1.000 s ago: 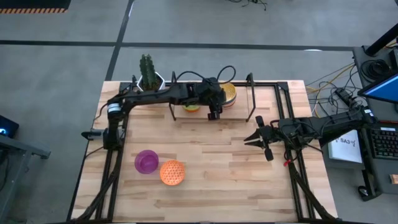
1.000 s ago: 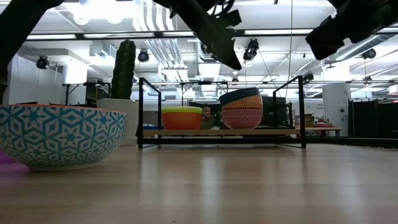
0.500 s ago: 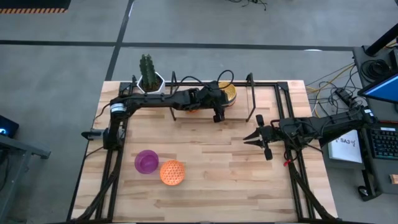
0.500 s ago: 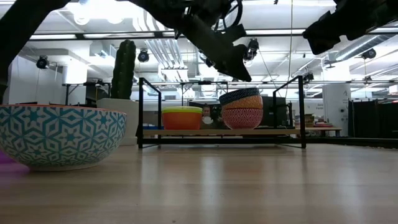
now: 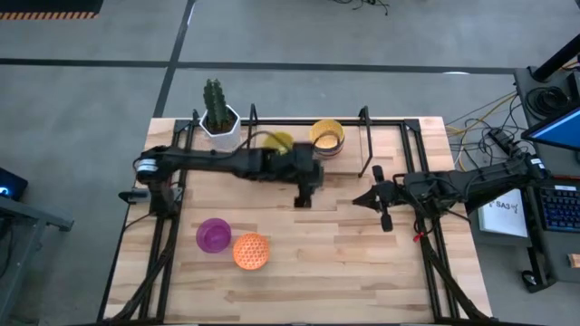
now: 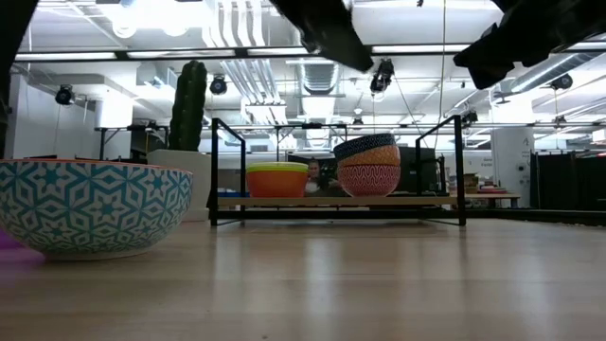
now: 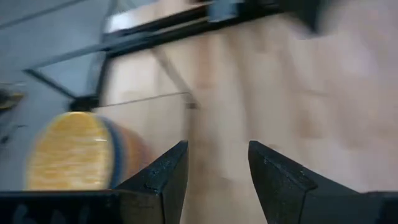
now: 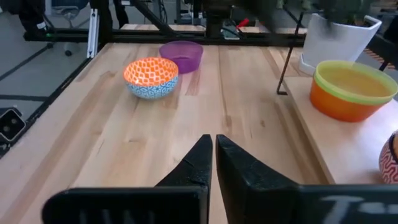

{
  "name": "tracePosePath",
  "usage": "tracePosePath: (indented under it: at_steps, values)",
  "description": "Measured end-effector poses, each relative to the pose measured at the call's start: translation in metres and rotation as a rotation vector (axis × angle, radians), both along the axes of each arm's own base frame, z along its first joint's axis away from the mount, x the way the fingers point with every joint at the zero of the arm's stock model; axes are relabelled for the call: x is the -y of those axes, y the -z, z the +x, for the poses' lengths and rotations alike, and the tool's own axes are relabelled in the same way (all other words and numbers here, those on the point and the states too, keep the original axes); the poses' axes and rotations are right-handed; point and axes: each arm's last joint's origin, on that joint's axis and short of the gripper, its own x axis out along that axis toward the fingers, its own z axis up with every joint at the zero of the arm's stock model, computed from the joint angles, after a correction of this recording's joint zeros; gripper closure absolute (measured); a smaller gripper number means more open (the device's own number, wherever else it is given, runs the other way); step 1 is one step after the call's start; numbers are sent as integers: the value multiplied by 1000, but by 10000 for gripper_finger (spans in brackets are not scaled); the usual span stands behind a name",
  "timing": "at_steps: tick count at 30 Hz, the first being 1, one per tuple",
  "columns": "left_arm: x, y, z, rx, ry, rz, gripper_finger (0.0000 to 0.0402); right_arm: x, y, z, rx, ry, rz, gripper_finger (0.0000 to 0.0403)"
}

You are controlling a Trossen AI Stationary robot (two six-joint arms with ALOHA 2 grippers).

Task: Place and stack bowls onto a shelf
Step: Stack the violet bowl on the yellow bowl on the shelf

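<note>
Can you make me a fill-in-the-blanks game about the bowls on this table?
1. On the shelf, the yellow-green bowl sits nested in a plain ____ bowl.
2. Off the shelf, the patterned bowl sits beside a ____ bowl.
3. The stack at the shelf's middle is ____ bowls high.
4. The left end effector holds ____.

Missing words: orange; purple; three; nothing

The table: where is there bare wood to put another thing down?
Bare wood runs across the front, right of the orange patterned bowl and purple bowl, below the right gripper. The back is crowded: shelf with stacked bowls, cactus pot, and the left gripper just before it.
</note>
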Motion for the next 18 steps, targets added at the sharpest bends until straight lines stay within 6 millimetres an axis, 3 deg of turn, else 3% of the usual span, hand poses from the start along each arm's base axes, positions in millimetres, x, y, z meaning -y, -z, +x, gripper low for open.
tracePosePath:
  at_steps: [8,18]
  values:
    - [57,22,-31,-36,-11,-149,251,-1,3,5,-27,-1,-31,394]
    - [100,38,-93,-146,-305,-489,251,-2,-31,12,61,-28,-106,394]
